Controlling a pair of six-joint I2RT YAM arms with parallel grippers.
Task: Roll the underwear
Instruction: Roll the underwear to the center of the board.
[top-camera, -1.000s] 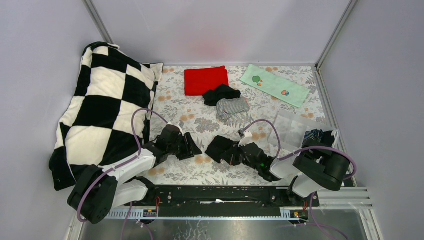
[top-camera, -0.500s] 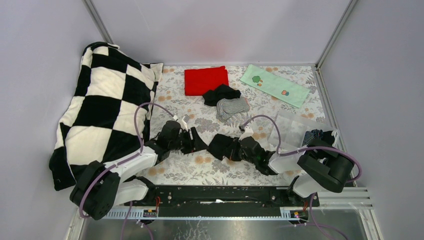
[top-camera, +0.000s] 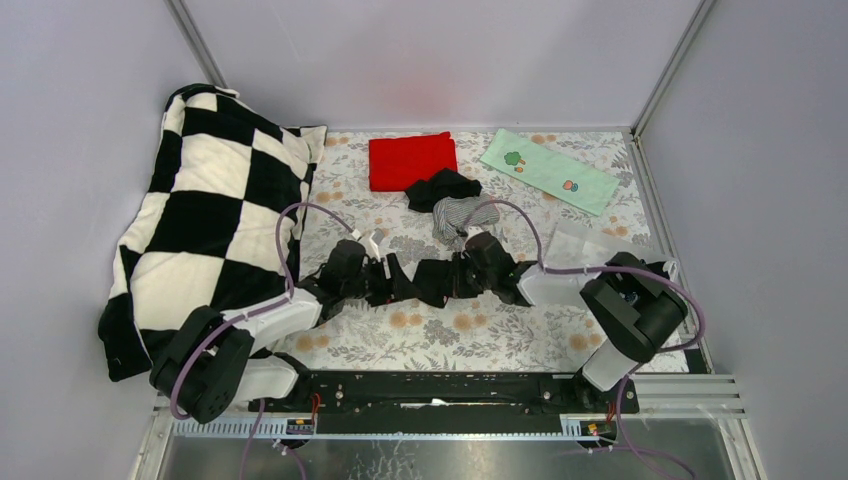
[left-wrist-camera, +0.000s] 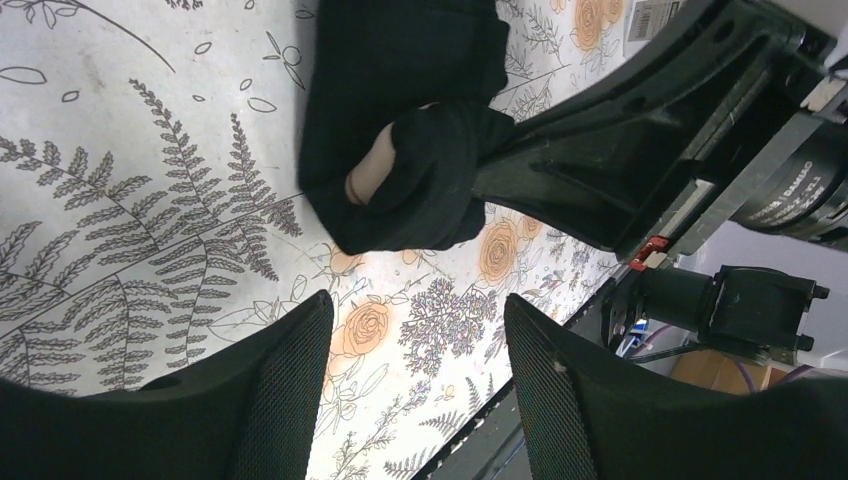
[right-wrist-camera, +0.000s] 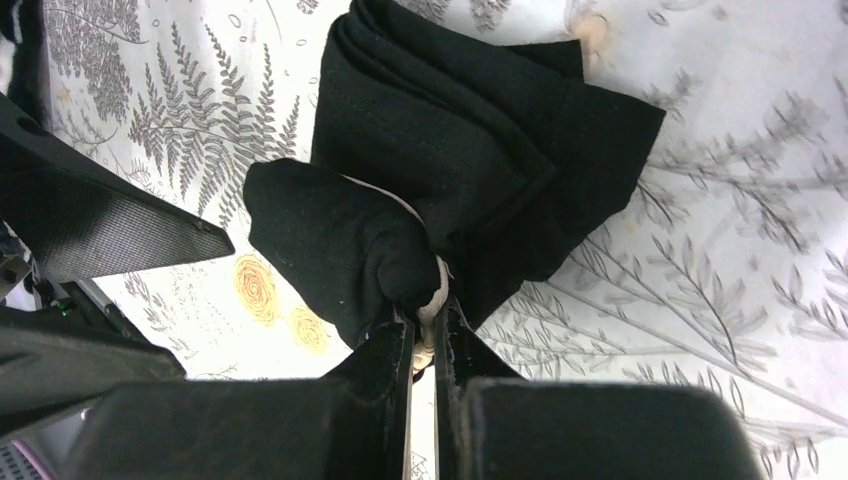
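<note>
Right pincer (right-wrist-camera: 425, 335) pinches the black underwear (right-wrist-camera: 470, 140); spread left pincer (left-wrist-camera: 415, 310) hovers just beside it

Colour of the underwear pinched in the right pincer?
Plain black underwear, no visible pattern. It shows best in the right wrist view.

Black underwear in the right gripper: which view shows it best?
The right wrist view: the black underwear fills it, folds visible, pinched by the right gripper. The left wrist view shows one bunched end beyond the open left gripper; the top view, a dark lump.
</note>
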